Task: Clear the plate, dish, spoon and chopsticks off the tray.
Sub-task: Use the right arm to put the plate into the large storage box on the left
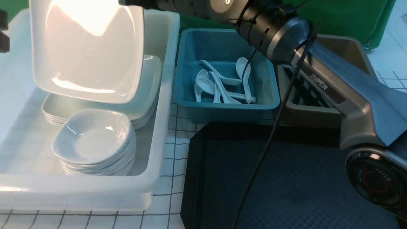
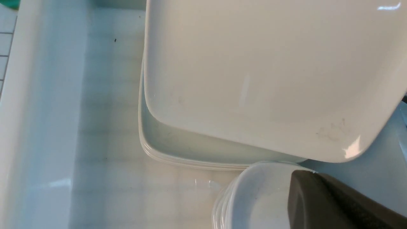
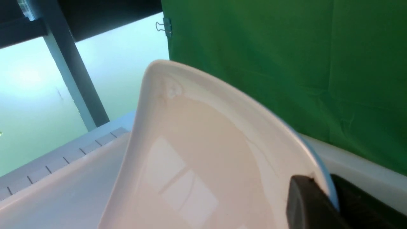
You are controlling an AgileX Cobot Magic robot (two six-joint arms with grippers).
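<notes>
One-handed: grasps large glossy white square plate (image 1: pixel 86 51) in right gripper (image 3: pixel 324 194), tilted over left white plastic bin (image 1: pixel 95 190) (left gripper (image 2: pixel 321 200): cannot tell).

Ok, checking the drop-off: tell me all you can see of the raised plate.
The plate is large, square with rounded corners, glossy white, ceramic-looking, with a shallow rim. It hangs steeply tilted over the stack in the bin, glare on its face. The right fingers pinch its rim; whether it touches the stack is unclear.
</notes>
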